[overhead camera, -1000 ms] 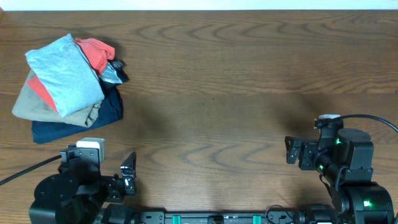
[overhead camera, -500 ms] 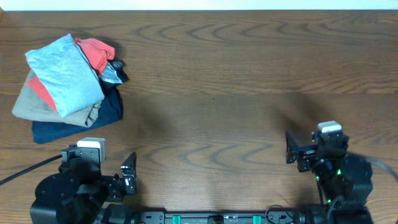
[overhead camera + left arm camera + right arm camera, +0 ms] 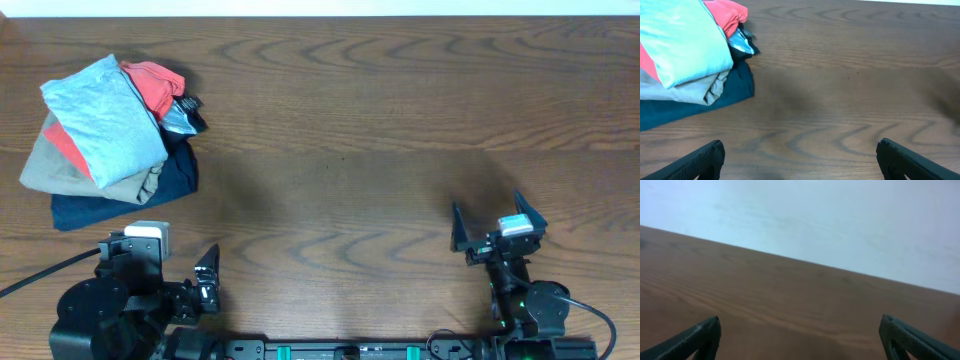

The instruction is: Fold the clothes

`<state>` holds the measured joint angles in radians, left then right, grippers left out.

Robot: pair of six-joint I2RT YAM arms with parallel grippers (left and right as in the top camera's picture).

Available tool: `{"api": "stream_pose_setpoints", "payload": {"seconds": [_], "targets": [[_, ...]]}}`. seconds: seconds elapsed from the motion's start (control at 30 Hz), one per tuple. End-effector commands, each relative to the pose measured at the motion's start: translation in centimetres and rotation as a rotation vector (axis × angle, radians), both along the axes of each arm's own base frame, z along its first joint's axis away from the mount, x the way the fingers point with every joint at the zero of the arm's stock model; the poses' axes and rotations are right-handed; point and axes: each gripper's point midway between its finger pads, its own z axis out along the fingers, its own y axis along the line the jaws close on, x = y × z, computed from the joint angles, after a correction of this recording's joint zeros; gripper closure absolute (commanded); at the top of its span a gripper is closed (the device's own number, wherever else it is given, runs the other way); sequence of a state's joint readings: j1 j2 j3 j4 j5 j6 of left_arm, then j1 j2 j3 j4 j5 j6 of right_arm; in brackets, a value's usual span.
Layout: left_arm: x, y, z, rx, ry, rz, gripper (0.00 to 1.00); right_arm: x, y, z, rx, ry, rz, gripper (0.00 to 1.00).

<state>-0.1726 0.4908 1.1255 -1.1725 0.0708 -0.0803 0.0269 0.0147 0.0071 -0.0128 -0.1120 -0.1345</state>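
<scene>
A stack of folded clothes (image 3: 105, 135) lies at the far left of the wooden table: light blue on top, then red, tan and navy pieces. It also shows at the top left of the left wrist view (image 3: 685, 45). My left gripper (image 3: 155, 262) is open and empty at the near left edge, in front of the stack and apart from it (image 3: 800, 150). My right gripper (image 3: 495, 222) is open and empty at the near right, far from the clothes. Its view (image 3: 800, 325) shows only bare table and wall.
The wooden table (image 3: 350, 130) stretches from the stack to the right edge. A pale wall (image 3: 840, 220) stands behind the table's far edge. A black cable (image 3: 40, 275) runs off the left arm's wrist.
The right arm's gripper has tilted up, so the fingers now show spread apart from above. The left arm and the clothes have not moved.
</scene>
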Motion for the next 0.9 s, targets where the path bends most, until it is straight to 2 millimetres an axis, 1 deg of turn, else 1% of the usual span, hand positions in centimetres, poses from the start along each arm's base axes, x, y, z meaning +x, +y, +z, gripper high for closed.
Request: {"api": "stream_pose_setpoints", "payload": {"seconds": [0.0, 0.03, 0.17, 0.87], "targets": [[-0.02, 0.13, -0.16, 0.014, 0.0, 0.0, 0.02, 0.07, -1.63, -0.87, -0.017, 0.032, -0.091, 0.01], [-0.02, 0.13, -0.14, 0.014, 0.0, 0.0, 0.02, 0.02, -1.6, -1.58, -0.013, 0.061, -0.089, 0.01], [-0.02, 0.13, -0.14, 0.014, 0.0, 0.0, 0.02, 0.03, -1.56, -1.33, 0.044, 0.056, -0.09, 0.01], [-0.02, 0.13, -0.16, 0.014, 0.0, 0.0, 0.02, 0.04, -1.56, -1.33, 0.043, 0.056, -0.09, 0.01]]}}
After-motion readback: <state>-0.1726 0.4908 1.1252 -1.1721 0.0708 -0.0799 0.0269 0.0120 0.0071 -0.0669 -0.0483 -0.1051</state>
